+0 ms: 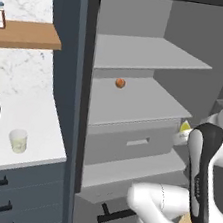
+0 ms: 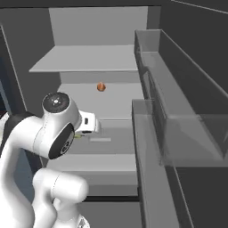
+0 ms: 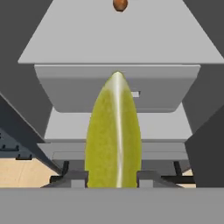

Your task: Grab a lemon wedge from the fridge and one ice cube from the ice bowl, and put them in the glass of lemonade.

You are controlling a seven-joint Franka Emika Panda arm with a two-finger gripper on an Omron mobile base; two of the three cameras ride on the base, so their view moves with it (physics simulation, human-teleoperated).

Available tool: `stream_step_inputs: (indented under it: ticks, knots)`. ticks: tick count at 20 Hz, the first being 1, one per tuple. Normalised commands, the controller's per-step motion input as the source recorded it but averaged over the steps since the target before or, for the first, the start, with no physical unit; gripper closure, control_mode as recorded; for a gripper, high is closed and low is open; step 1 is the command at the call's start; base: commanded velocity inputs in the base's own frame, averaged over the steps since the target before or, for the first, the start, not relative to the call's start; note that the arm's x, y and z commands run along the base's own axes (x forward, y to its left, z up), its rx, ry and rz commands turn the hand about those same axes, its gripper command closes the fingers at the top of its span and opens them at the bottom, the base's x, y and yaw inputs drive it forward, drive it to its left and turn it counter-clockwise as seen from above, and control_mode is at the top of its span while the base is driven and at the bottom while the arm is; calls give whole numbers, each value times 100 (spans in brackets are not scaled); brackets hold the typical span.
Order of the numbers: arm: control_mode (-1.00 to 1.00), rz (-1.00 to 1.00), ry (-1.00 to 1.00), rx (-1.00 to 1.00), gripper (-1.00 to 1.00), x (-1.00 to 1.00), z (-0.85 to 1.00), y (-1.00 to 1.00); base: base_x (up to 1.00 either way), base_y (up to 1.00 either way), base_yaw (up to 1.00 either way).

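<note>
While the glass of lemonade [image 1: 17, 140] waits outside the fridge [image 1: 142, 57], your gripper [image 3: 113, 178] stands clamped on the lemon wedge [image 3: 114, 135], pointed tip outward.

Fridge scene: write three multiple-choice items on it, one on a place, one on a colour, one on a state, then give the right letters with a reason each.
1. Where does the small round orange fruit sit?
A. on a middle fridge shelf
B. on the white counter
C. in the drawer

2. What colour is the lemon wedge?
A. red
B. yellow-green
C. white

3. What is the gripper doing?
A. standing open with nothing in it
B. gripping the glass of lemonade
C. gripping the lemon wedge

Answers: 1 A, the fruit rests on the grey shelf above the drawer. 2 B, the hand view shows its yellow-green skin. 3 C, the wedge stands between the two finger tips.
</note>
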Motion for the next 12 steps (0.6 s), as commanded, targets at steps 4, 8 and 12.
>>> stream_step_inputs:
  ticks: [4, 8, 12]
  knots:
    - [100, 0, 0, 0, 100, 0, 0, 0, -91, 93, -7]
    - [100, 0, 0, 0, 100, 0, 0, 0, -25, 100, -20]
    - [100, 0, 0, 0, 100, 0, 0, 0, 10, 100, -18]
